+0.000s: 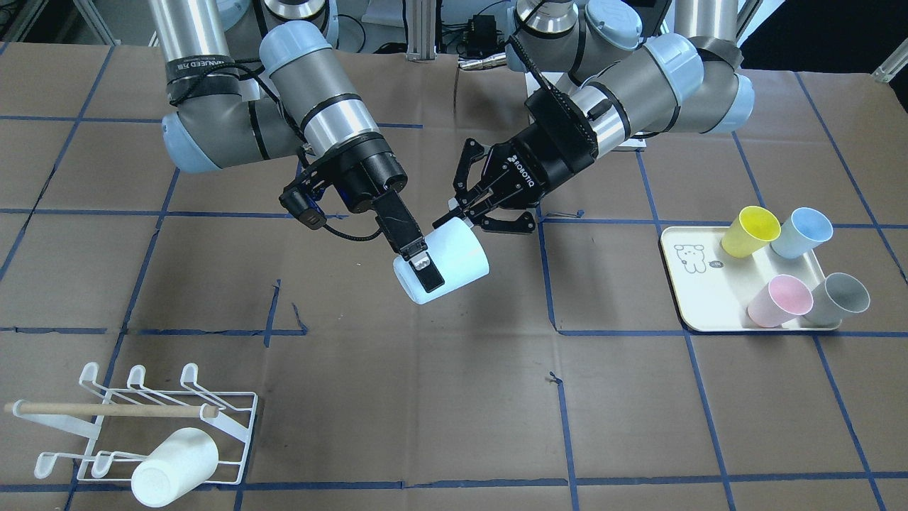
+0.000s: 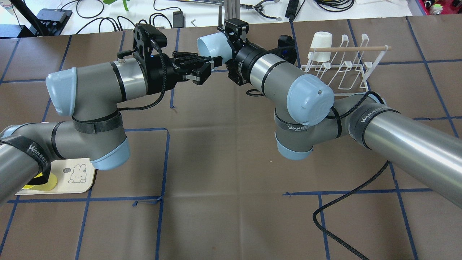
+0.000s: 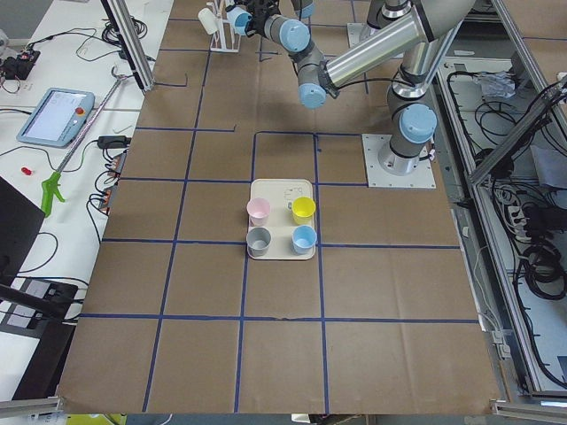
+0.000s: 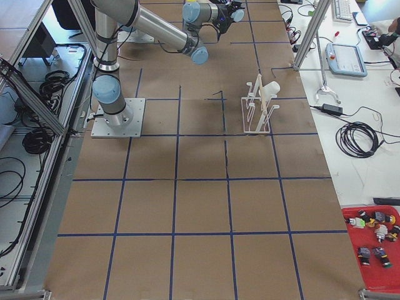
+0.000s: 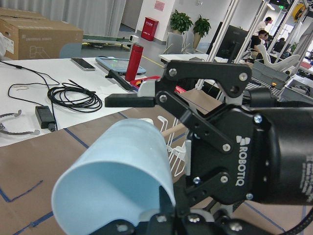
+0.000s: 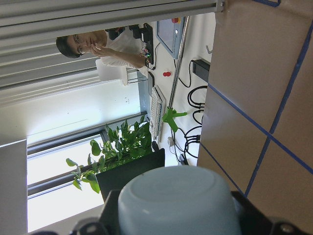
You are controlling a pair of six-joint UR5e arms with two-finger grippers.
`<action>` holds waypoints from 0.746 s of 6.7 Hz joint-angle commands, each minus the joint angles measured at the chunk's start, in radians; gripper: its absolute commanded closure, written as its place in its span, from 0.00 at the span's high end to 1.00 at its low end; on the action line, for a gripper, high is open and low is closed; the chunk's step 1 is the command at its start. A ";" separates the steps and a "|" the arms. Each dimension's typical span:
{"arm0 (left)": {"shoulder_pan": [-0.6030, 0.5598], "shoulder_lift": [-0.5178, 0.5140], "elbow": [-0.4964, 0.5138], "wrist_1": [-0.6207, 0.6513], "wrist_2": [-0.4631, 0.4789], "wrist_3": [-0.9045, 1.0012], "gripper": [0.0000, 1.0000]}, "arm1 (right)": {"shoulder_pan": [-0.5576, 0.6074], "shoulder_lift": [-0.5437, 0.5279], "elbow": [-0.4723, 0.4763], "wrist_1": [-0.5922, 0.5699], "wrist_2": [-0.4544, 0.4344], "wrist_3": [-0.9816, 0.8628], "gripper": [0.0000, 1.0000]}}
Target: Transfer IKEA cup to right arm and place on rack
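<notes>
A pale blue IKEA cup (image 1: 454, 259) hangs in the air over mid-table, lying on its side. My left gripper (image 1: 457, 216) is shut on its rim; the left wrist view shows the cup's mouth (image 5: 112, 181) right at my fingers. My right gripper (image 1: 429, 273) straddles the cup's body, with one finger (image 1: 423, 268) lying over the wall. In the left wrist view its upper finger (image 5: 129, 100) stands a little off the cup, so it looks open. The white wire rack (image 1: 234, 426) with a wooden dowel sits at the table edge on my right side.
A white cup (image 1: 174, 465) sits on one rack prong. A cream tray (image 1: 699, 298) on my left side holds yellow (image 1: 750, 231), blue (image 1: 801, 233), pink (image 1: 780, 300) and grey (image 1: 840, 298) cups. Brown paper with blue tape lines covers the table.
</notes>
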 commanded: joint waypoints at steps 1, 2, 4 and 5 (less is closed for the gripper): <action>0.000 0.000 0.000 0.000 0.000 -0.006 0.04 | 0.000 0.001 0.003 0.000 0.001 -0.039 0.38; 0.000 0.000 0.002 0.000 0.000 -0.010 0.05 | 0.000 0.001 0.003 0.000 0.001 -0.050 0.33; 0.000 0.003 0.008 0.005 0.005 -0.054 0.50 | 0.000 0.001 0.003 0.000 0.001 -0.050 0.27; 0.000 0.000 0.006 0.035 0.009 -0.084 0.86 | 0.000 0.001 0.003 0.000 0.001 -0.052 0.26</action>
